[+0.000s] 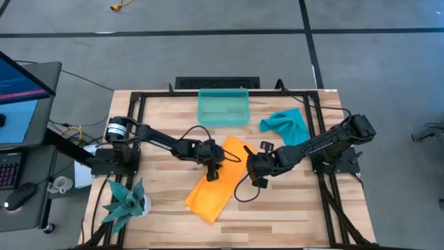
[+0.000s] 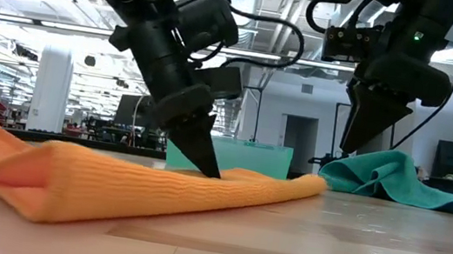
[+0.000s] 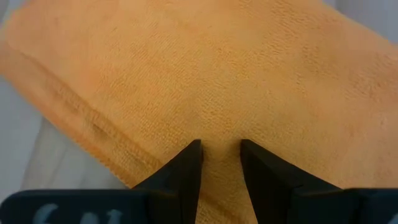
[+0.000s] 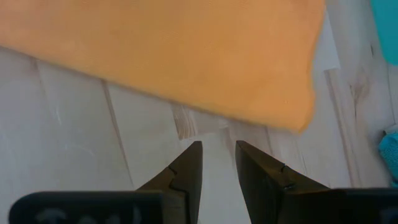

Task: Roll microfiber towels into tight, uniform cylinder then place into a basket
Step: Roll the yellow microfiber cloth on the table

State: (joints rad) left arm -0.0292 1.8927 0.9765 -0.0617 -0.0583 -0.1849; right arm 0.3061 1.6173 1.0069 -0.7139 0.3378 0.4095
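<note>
Towels first, since neither is rolled yet. On the pale wooden worktop [image 1: 277, 208] the orange towel [image 1: 216, 182] lies near the middle as a long, loosely folded strip running diagonally, soft and puffy in the low view, not a tight cylinder. The teal towel [image 1: 286, 125] sits crumpled in a heap toward the far right, just beside the basket [image 1: 223, 107], which stands at the far edge of the worktop with nothing visible inside it.

Judging from this, the task is at an early stage: the orange towel has been folded narrow at most, and rolling it, then placing it, then doing the same with the teal one, all appear to be left.

Down on the orange strip around the middle of its length, the left gripper [image 3: 221, 152] has its fingers a narrow gap apart, tips pressed into the cloth; in its wrist view a small ridge of fabric shows between them, so it looks like a pinch on the towel, though I cannot be sure the cloth is truly clamped. Off the strip's right edge, the right gripper [image 4: 217, 152] hangs above bare wood near the towel's corner, fingers also narrowly parted and holding nothing.

A spiky teal plant [image 1: 126, 201] stands at the near left corner, well apart from the work.
</note>
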